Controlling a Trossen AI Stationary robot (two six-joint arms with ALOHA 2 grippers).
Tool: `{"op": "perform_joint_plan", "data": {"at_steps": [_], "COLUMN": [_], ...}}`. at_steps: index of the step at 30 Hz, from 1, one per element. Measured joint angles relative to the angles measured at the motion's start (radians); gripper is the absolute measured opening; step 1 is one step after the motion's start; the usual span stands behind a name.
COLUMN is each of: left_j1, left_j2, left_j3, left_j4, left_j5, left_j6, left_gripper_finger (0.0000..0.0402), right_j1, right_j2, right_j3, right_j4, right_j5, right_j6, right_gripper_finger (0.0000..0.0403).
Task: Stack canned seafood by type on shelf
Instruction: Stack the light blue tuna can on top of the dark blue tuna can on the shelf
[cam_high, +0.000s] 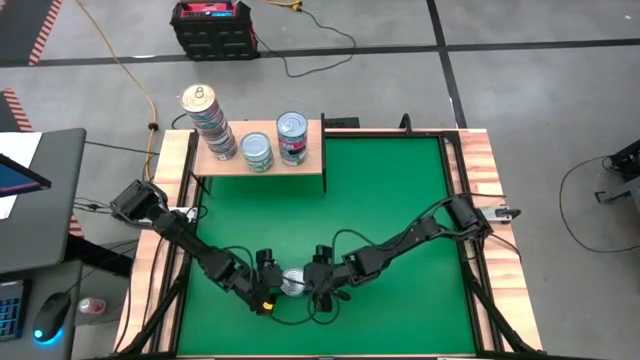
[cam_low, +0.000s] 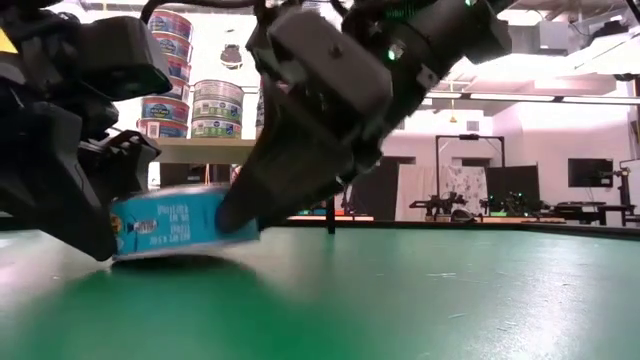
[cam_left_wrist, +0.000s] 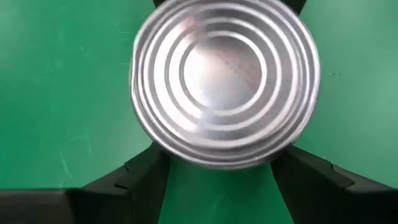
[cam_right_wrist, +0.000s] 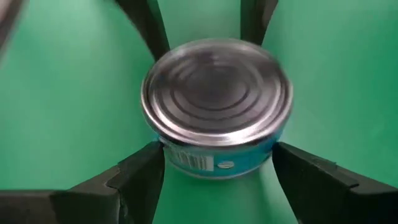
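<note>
A round flat tin (cam_high: 292, 284) with a blue side label (cam_low: 170, 225) lies on the green mat (cam_high: 400, 200) near its front edge, ridged silver end (cam_left_wrist: 224, 81) up. In the low view its right end sits a little higher than its left. My left gripper (cam_high: 272, 287) comes at it from the table's left and my right gripper (cam_high: 316, 285) from the right. Each has one finger on either side of the tin. On the light-wood shelf (cam_high: 225, 163) at the far left stand three stacks of tins: a tall one (cam_high: 208, 122) and two shorter ones (cam_high: 257, 152), (cam_high: 292, 138). My left gripper has the tin's side wall (cam_left_wrist: 163, 148) between its two fingers (cam_left_wrist: 134, 177), on the part of the tin nearest that gripper. The fingers slant down from the table's left. The tin's left end rests on the mat. My right gripper's fingers (cam_right_wrist: 140, 174) stand close at the wall's opposite part (cam_right_wrist: 186, 163); whether they touch it I cannot tell.
Dark cables (cam_high: 232, 250) trail over the mat behind both arms. The table's wood rim (cam_high: 478, 170) frames the mat, whose right half lies bare. A side desk with a screen and mouse (cam_high: 40, 200) stands off the table's left edge.
</note>
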Motion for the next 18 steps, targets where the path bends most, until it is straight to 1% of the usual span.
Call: {"op": "perform_joint_plan", "data": {"at_steps": [4,12,18], "left_j1": [0.005,0.010,0.011], "left_j2": [0.000,0.002,0.002], "left_j3": [0.000,0.000,0.000], "left_j4": [0.017,0.061,0.015], "left_j5": [0.024,0.010,0.011], "left_j6": [0.009,0.010,-0.098], "left_gripper_finger": [0.0254,0.0253,0.0253], "right_j1": [-0.009,-0.018,-0.038], "right_j2": [-0.028,-0.040,-0.038], "right_j3": [0.035,0.104,0.102], "right_j4": [-0.021,0.008,-0.063], "right_j5": [0.007,0.051,0.054], "right_j6": [0.000,-0.065,-0.064], "right_gripper_finger": [0.0317,0.0317,0.0317]}}
